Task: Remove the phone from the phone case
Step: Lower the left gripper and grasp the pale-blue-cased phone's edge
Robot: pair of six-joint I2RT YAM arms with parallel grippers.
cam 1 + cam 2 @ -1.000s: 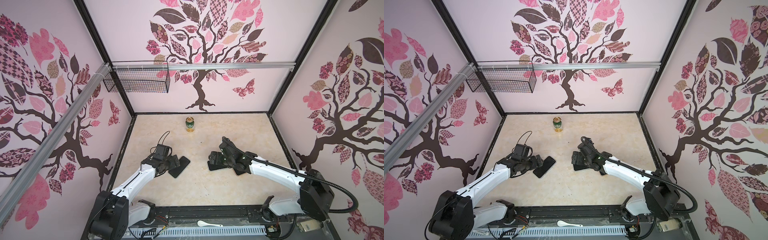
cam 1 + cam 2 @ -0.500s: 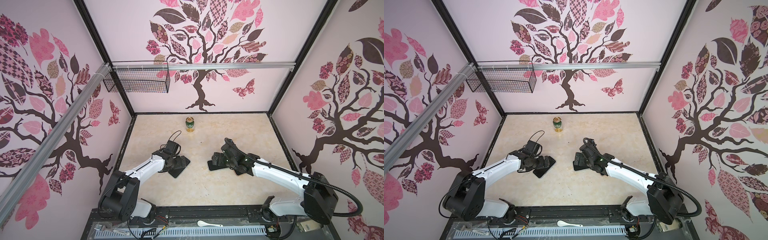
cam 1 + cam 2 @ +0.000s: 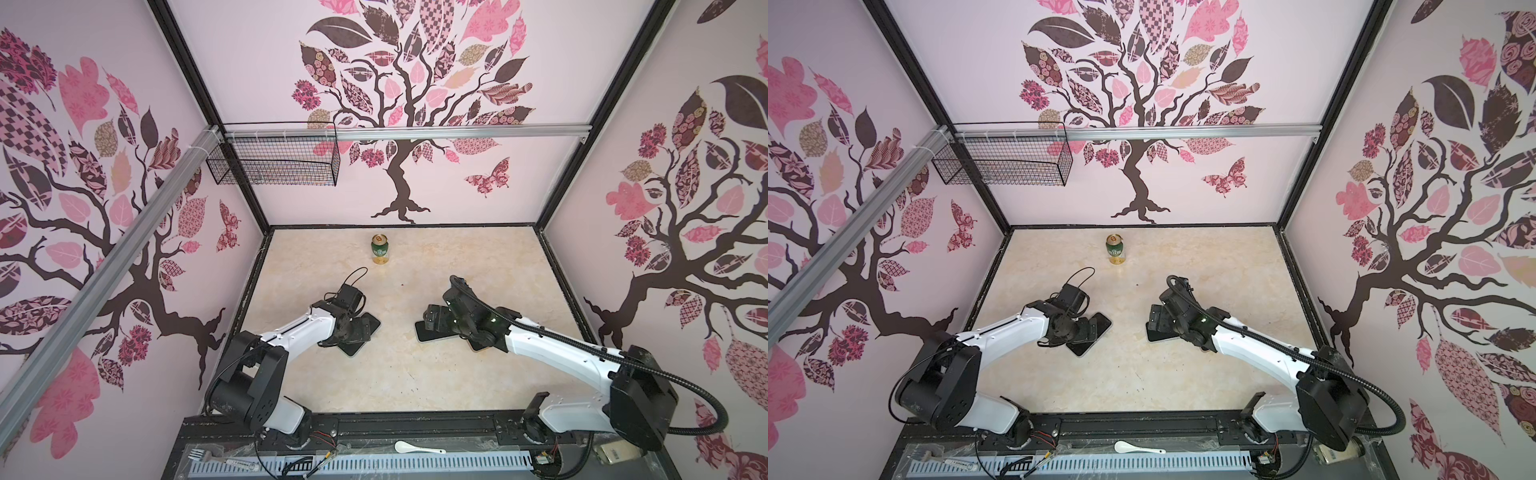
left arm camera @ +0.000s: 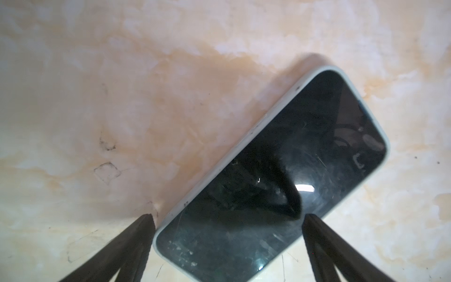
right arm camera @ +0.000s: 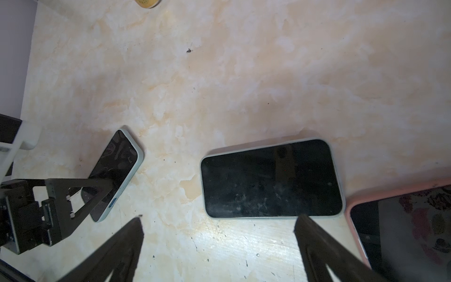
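- Both gape empty: left end effector [image 4: 228, 217], right end effector [image 5: 219, 217].
- Cased phone [image 4: 280, 171] lies flat on tabletop [image 4: 122, 97], under the left one.
- Risk: phone may skid if pinched flat.

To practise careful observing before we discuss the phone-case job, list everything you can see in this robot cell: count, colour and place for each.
Left phone: 1, black screen, pale green case, left of centre.
Middle phone: 1, black screen, pale green case, right of centre.
Pink-cased phone: 1, black screen, pink case, beside the middle phone.
Can: 1, green and gold, upright near the back wall.
Wire basket: 1, black, hung on the back rail, left corner.
Spoon: 1, white, front ledge.
Fork: 1, silver, front ledge, left end.
Table: 1, cream marble.
Left claw: 1, black, open, over the left phone.
Right claw: 1, black, open, by the middle phone.
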